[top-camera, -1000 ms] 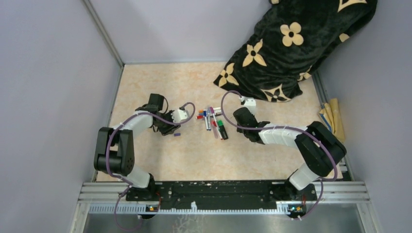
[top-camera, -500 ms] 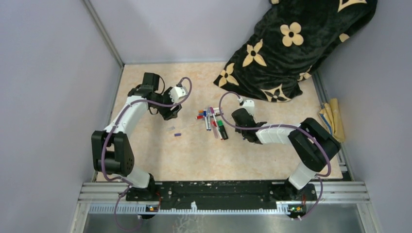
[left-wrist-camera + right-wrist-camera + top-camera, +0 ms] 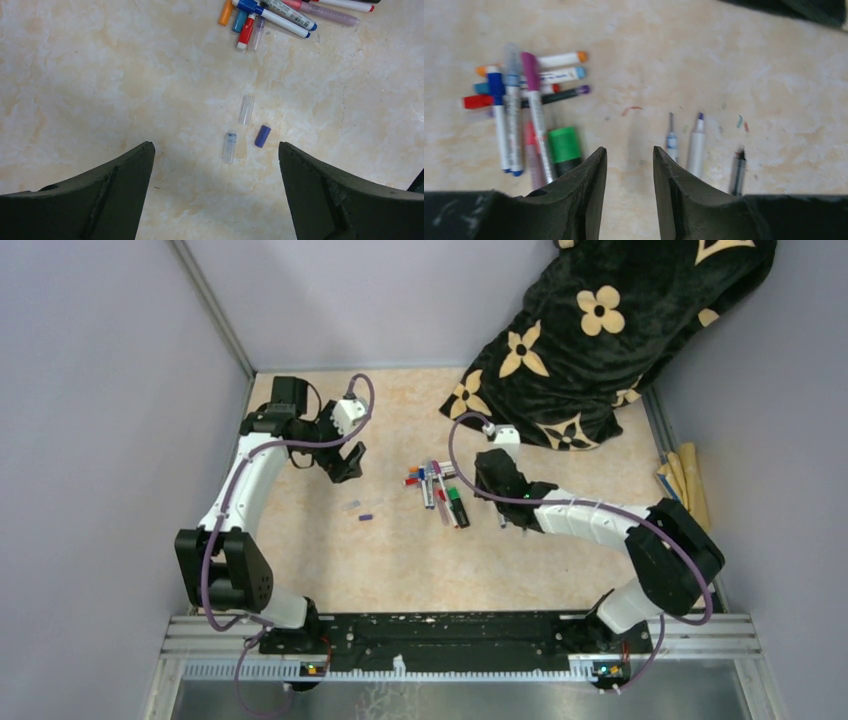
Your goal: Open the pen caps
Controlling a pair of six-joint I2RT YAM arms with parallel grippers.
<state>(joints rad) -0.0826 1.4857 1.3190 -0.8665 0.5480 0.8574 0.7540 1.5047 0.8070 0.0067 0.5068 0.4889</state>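
Observation:
A cluster of pens [image 3: 437, 485] lies mid-table, seen as a fan of coloured ends [image 3: 519, 107] with a thick green and black marker [image 3: 564, 146]. Three uncapped pens [image 3: 696, 145] lie apart to its right. Loose pen caps lie left of the cluster: a purple-blue cap [image 3: 262, 136], a clear cap [image 3: 229, 146] and another clear one [image 3: 246, 109]. My left gripper [image 3: 215, 145] hangs wide open above these caps, holding nothing. My right gripper [image 3: 629, 148] is partly open over bare table between the cluster and the uncapped pens, with nothing between its fingers.
A black blanket with cream flowers [image 3: 600, 330] fills the back right corner. A yellowish cloth [image 3: 685, 485] lies by the right wall. Grey walls close in on the left, back and right. The metal rail [image 3: 450, 635] runs along the near edge.
My left arm lifted and moved toward the back wall while its jaws opened wide; a clear cap now lies beside the purple one. My right jaws went from shut to partly open.

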